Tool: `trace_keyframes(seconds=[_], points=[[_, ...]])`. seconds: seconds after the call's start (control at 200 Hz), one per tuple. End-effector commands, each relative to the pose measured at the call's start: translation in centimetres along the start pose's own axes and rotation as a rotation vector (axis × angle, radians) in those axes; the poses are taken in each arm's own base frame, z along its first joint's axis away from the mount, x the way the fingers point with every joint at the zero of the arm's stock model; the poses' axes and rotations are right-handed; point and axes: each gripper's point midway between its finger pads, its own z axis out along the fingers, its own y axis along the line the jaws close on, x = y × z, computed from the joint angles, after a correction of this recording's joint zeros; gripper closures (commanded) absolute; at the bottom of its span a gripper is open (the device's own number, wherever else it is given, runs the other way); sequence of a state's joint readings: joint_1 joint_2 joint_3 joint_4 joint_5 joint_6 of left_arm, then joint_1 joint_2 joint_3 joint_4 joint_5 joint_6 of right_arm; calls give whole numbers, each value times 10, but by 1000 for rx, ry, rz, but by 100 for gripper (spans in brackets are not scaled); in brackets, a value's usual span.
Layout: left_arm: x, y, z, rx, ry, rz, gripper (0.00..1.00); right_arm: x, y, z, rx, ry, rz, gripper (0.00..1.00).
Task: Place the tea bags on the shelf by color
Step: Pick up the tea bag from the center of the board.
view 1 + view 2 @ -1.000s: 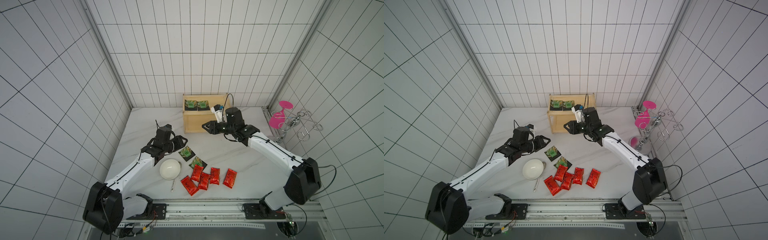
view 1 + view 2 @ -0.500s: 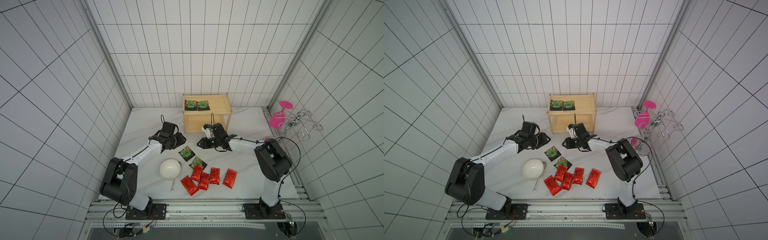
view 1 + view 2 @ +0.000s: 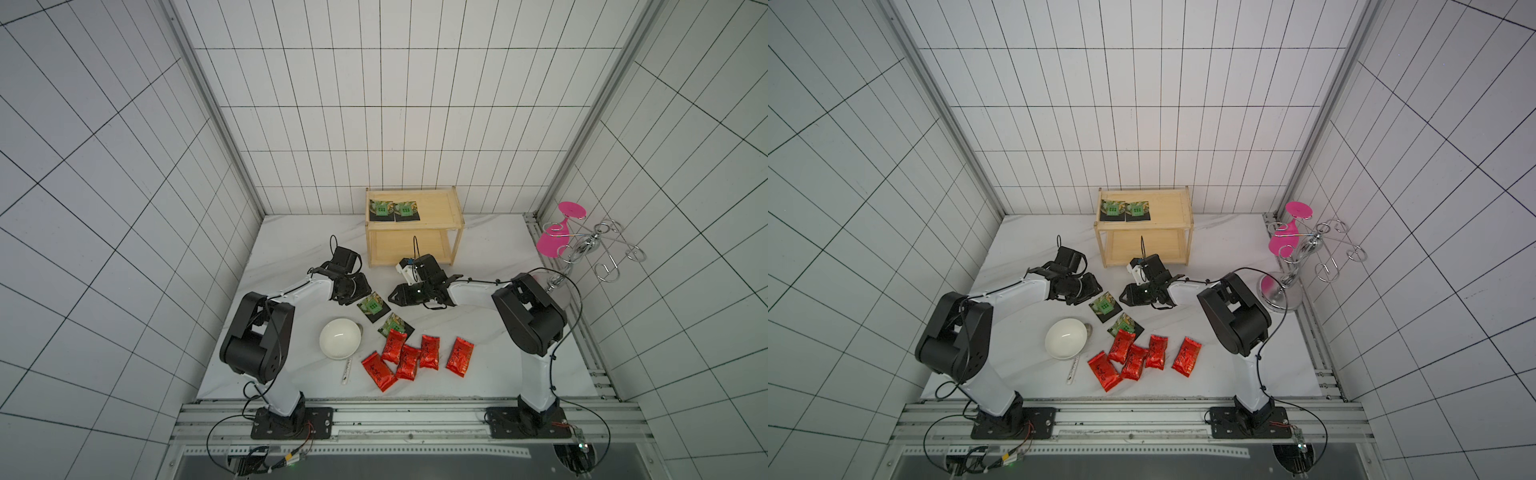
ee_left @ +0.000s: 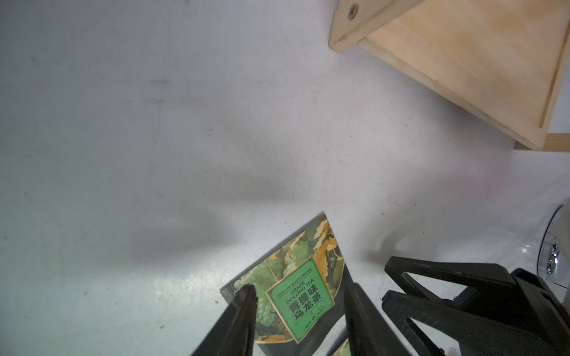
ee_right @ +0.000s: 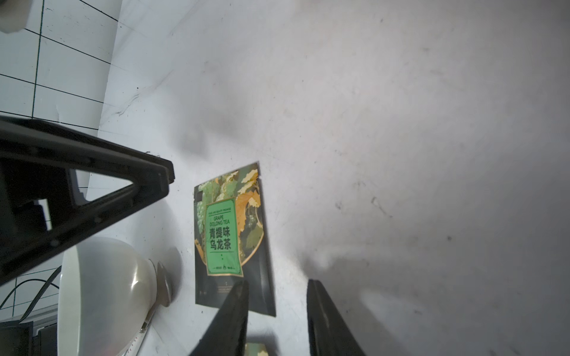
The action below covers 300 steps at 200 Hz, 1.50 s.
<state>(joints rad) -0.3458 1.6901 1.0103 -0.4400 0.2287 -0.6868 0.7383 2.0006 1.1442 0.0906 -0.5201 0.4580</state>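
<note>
nearest the front rail, on the table (image 3: 498, 374): five red foil pouches (image 3: 407, 362) in a loose, partly overlapping cluster, none shelved. beside them, a white bowl (image 3: 340, 337) with a spoon (image 3: 347, 371) lying by its near rim.

just behind: second black sachet (image 3: 395, 325), flat, with one red pouch touching its near edge.

next: first black sachet (image 3: 373, 306), flat on the table, both arms meeting over it.
- left fingers (image 4: 240, 317): parted about halfway, one on either side of the sachet's printed centre, gripping nothing.
- right fingers (image 5: 234, 314): parted more narrowly, one tip over the sachet's corner, the other over bare table, gripping nothing. whether either pair touches the sachet cannot be told.

farthest: shelf (image 3: 453, 208), with two shelved sachets (image 3: 381, 209) side by side at one end of its top tier. nothing shows on the lower tier.

hazards, as judged:
- two sets of fingers on one packet may strike each other.
- a thin flat sachet may skid instead of lifting, into the bowl or the second sachet.
- a low pinch may scrape the table.
</note>
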Motion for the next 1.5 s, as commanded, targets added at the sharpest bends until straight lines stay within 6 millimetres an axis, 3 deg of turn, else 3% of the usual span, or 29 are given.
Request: trace_keyframes(seconds=[0.0, 0.44, 1.101, 1.246, 1.496], points=[[-2, -2, 6, -5, 8, 21, 50, -8, 10, 6, -31, -5, 2, 65], [15, 5, 24, -20, 49, 8, 50, -1, 5, 18, -37, 11, 66, 65], [30, 17, 37, 0, 47, -37, 50, 15, 5, 23, -146, 72, 378, 68], [21, 12, 28, 22, 15, -37, 50, 11, 3, 10, -100, 52, 362, 68], [-6, -10, -16, 48, -80, 9, 49, 9, 8, -4, -70, 39, 352, 68]])
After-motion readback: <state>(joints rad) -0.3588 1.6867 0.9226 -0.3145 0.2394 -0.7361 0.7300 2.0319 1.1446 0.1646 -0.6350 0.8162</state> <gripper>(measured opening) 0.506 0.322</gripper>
